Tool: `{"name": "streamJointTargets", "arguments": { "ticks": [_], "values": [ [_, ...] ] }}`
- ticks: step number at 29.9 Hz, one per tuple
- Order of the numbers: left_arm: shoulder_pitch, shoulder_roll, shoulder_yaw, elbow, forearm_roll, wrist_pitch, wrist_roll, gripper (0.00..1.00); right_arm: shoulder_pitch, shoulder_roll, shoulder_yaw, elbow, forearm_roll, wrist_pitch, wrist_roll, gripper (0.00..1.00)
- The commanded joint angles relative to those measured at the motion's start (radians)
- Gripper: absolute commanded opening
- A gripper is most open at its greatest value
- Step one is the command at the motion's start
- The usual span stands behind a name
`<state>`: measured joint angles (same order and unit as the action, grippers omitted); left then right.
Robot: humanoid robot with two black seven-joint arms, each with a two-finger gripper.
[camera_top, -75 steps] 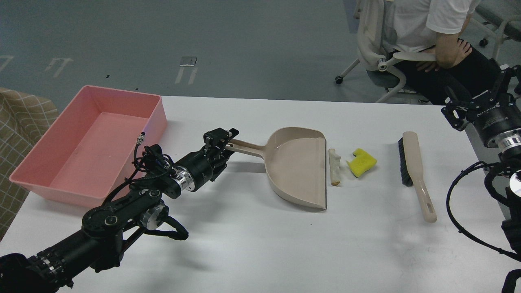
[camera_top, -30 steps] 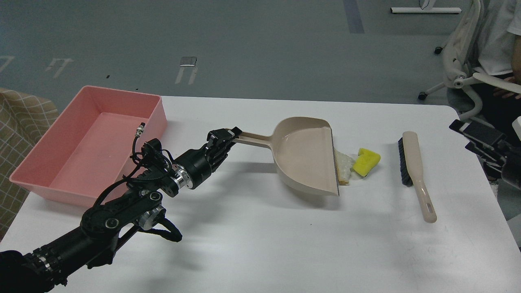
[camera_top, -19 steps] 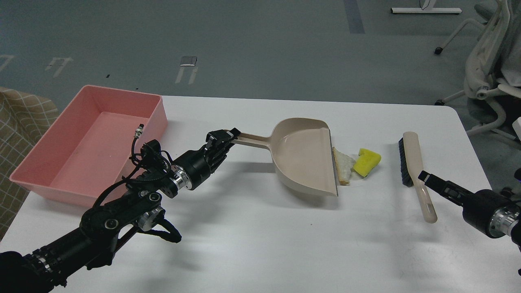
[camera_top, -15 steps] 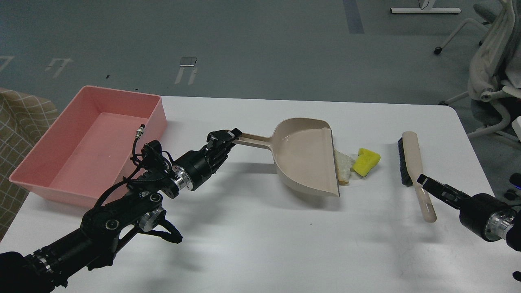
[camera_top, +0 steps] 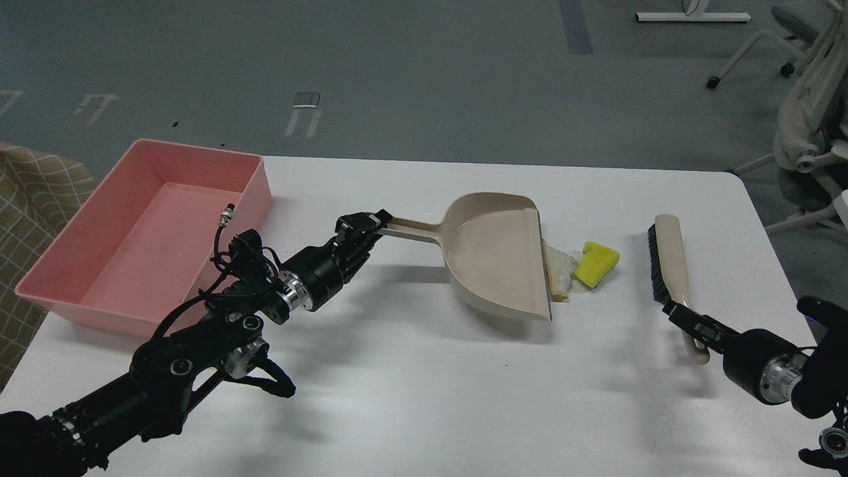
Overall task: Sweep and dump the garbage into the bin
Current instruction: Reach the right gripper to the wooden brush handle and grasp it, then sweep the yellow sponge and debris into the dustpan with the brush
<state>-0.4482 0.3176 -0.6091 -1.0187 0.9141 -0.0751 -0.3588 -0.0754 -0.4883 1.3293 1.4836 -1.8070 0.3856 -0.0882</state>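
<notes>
The pink bin (camera_top: pixel 149 238) stands at the table's left, with nothing showing in it. My left gripper (camera_top: pixel 366 227) is shut on the handle of the beige dustpan (camera_top: pixel 497 262), whose front lip rests on the table. The pale bread-like slice (camera_top: pixel 560 267) lies against that lip. The yellow sponge chunk (camera_top: pixel 597 263) touches the slice's right side. A beige brush with black bristles (camera_top: pixel 668 258) lies further right. My right gripper (camera_top: pixel 684 318) is at the lower part of the brush handle. Its fingers are dark and narrow, and I cannot tell whether they grip.
The white table (camera_top: pixel 430 397) has a rounded far-right corner. A checked cloth (camera_top: pixel 33 199) lies off its left edge. An office chair (camera_top: pixel 805 132) stands on the grey floor at the far right.
The left gripper raised the dustpan's handle a little. The right arm came in from the right and lowered its gripper onto the brush handle.
</notes>
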Motion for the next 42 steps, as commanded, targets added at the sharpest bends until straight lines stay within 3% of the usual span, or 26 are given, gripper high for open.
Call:
{"name": "streamJointTargets", "arguments": {
  "ticks": [1,7,24,25,26,33,38,42],
  "values": [
    [-0.001,0.011,0.0,0.0,-0.003,0.0,0.0,0.01,0.002,0.007,-0.004,0.003,0.001,-0.001,-0.01,0.55],
    [-0.001,0.012,-0.001,0.0,-0.006,0.0,-0.002,0.01,-0.003,-0.004,-0.004,0.003,0.001,-0.001,-0.013,0.29],
    [-0.001,0.014,-0.001,0.0,-0.006,0.0,0.0,0.01,0.0,-0.007,-0.002,0.009,0.001,-0.001,-0.011,0.27],
    [-0.001,0.014,-0.001,0.0,-0.006,0.0,-0.002,0.01,0.0,-0.007,-0.002,0.009,0.001,-0.001,-0.011,0.19],
    [0.0,0.014,-0.001,0.0,-0.008,0.0,0.0,0.01,0.0,-0.006,-0.002,0.007,0.001,-0.001,-0.011,0.01],
    [0.0,0.014,0.0,0.0,-0.008,0.0,0.0,0.01,-0.014,-0.006,-0.005,0.015,0.015,0.013,0.001,0.0],
    [0.0,0.014,0.002,0.006,0.0,0.002,0.001,0.01,-0.018,-0.001,-0.004,0.052,0.018,0.101,0.031,0.0],
    [-0.001,0.015,0.002,0.008,0.002,0.017,0.003,0.0,-0.017,0.007,-0.005,0.083,0.02,0.103,0.038,0.0]
  ]
}}
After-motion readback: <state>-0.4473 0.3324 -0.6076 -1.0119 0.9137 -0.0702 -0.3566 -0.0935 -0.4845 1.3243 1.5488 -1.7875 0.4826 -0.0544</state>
